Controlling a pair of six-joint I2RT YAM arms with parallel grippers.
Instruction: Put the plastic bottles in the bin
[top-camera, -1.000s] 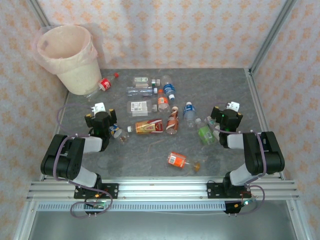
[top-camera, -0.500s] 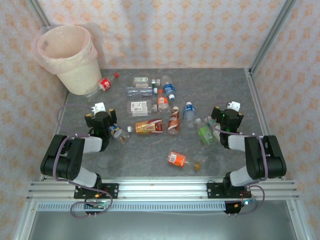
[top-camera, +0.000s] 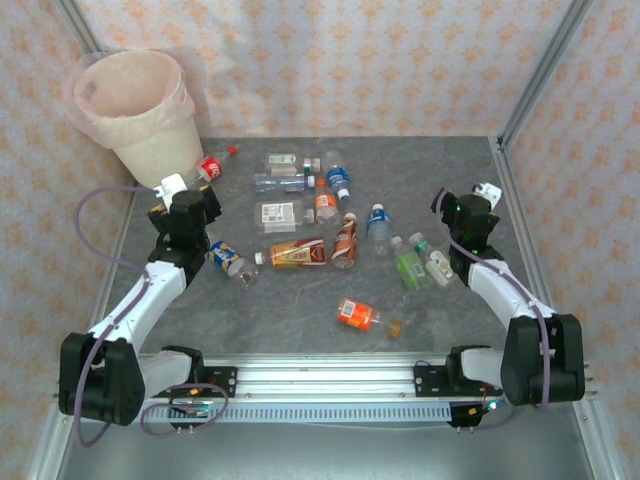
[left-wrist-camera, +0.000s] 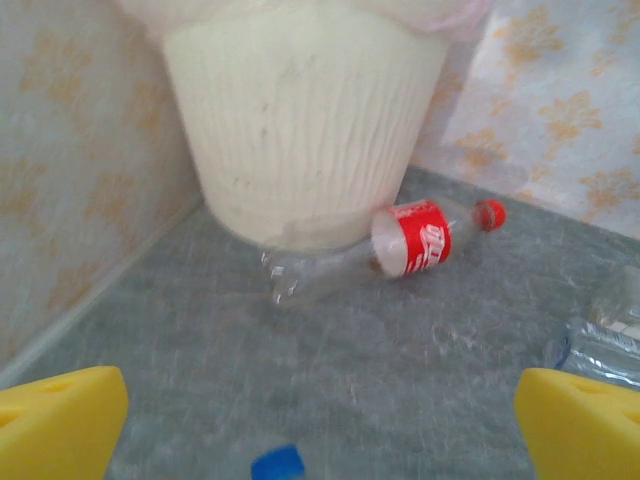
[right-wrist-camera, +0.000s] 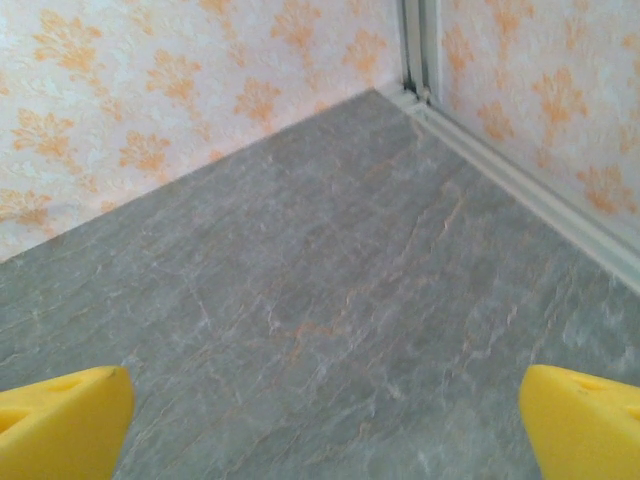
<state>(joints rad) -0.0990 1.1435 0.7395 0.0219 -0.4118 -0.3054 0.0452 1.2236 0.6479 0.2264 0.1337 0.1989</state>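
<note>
The cream bin (top-camera: 130, 110) with its pinkish liner stands in the far left corner. A red-labelled bottle (top-camera: 208, 168) lies against its foot. Several other plastic bottles (top-camera: 298, 253) lie scattered over the middle of the floor. My left gripper (top-camera: 183, 203) hovers just in front of the bin, open and holding nothing. In the left wrist view the bin (left-wrist-camera: 300, 130) and the red-labelled bottle (left-wrist-camera: 400, 245) lie ahead of the gripper (left-wrist-camera: 320, 430), with a blue cap (left-wrist-camera: 275, 463) below. My right gripper (top-camera: 462, 208) is open over bare floor, right of the green bottle (top-camera: 410, 265). Nothing lies between the right gripper's (right-wrist-camera: 322, 425) jaws.
Patterned walls close in the grey floor (top-camera: 300, 290) at the back and sides. A metal corner post (right-wrist-camera: 420, 50) stands ahead of the right gripper. A clear bottle (left-wrist-camera: 600, 345) lies at the right edge of the left wrist view. An orange-labelled bottle (top-camera: 355, 315) lies nearest the front rail.
Both arms have stretched out from their folded pose. Both grippers rose almost straight up. Both stayed open.
</note>
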